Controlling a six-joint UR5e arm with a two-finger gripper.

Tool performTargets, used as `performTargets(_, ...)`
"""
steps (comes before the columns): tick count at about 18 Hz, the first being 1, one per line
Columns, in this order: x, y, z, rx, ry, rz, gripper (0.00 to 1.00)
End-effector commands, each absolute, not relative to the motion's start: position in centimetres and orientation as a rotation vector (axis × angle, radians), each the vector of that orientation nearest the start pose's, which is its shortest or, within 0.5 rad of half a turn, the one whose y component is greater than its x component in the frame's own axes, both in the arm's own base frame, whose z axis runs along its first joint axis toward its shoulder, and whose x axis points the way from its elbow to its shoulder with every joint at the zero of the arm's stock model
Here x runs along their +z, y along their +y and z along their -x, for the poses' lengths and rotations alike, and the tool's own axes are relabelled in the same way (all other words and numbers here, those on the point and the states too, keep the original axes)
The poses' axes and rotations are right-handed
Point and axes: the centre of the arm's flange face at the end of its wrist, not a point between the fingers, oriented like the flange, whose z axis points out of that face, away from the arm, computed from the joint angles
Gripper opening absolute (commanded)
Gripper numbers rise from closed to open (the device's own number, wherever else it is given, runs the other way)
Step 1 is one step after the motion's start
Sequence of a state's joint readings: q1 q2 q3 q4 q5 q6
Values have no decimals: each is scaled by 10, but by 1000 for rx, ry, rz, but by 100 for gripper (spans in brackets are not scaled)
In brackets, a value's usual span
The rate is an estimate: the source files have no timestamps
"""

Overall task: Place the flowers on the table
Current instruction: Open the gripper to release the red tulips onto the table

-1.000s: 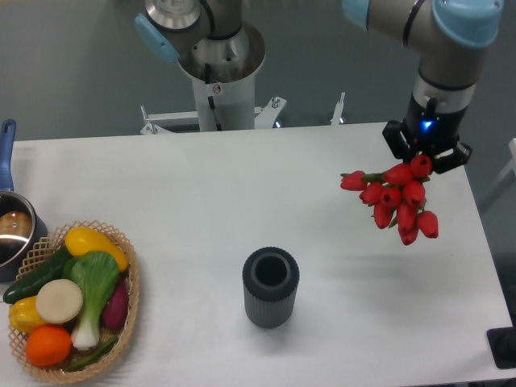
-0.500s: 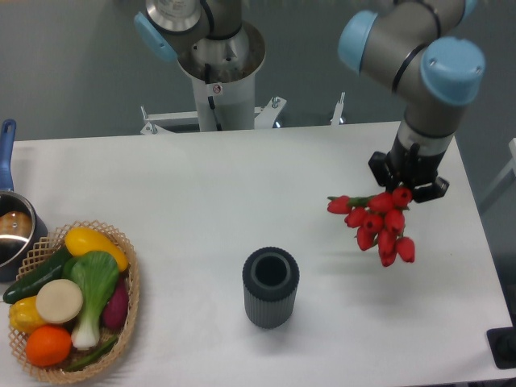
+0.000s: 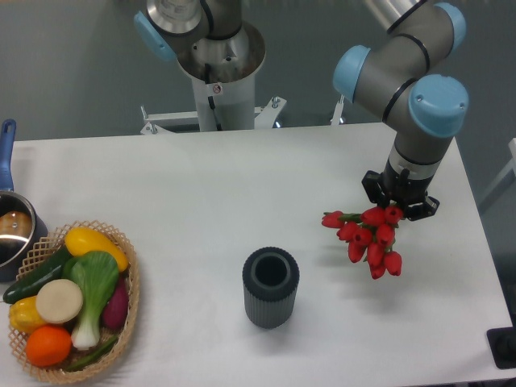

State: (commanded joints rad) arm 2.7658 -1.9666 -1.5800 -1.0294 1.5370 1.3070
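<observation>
The flowers, a bunch of red tulip buds with short green stems, hang from my gripper over the right part of the white table. The gripper is shut on the stems, which it mostly hides. The buds point down and to the left, close above the tabletop; I cannot tell whether they touch it.
A dark ribbed vase stands empty at the table's front middle, left of the flowers. A wicker basket with toy produce sits at the front left. A pot with a blue handle is at the left edge. The arm's base stands behind the table.
My gripper has moved down and to the left with the flowers, bringing the buds lower toward the tabletop.
</observation>
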Motion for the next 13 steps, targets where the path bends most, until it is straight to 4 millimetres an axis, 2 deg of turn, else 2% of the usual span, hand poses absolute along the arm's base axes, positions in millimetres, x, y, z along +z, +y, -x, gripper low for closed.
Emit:
performTargets(6,314,359,540,180,187,3046,100)
performTargets(8,323,353,538,199,178,3040,100)
performTargets(13,333,343,539,217,160,3039,100)
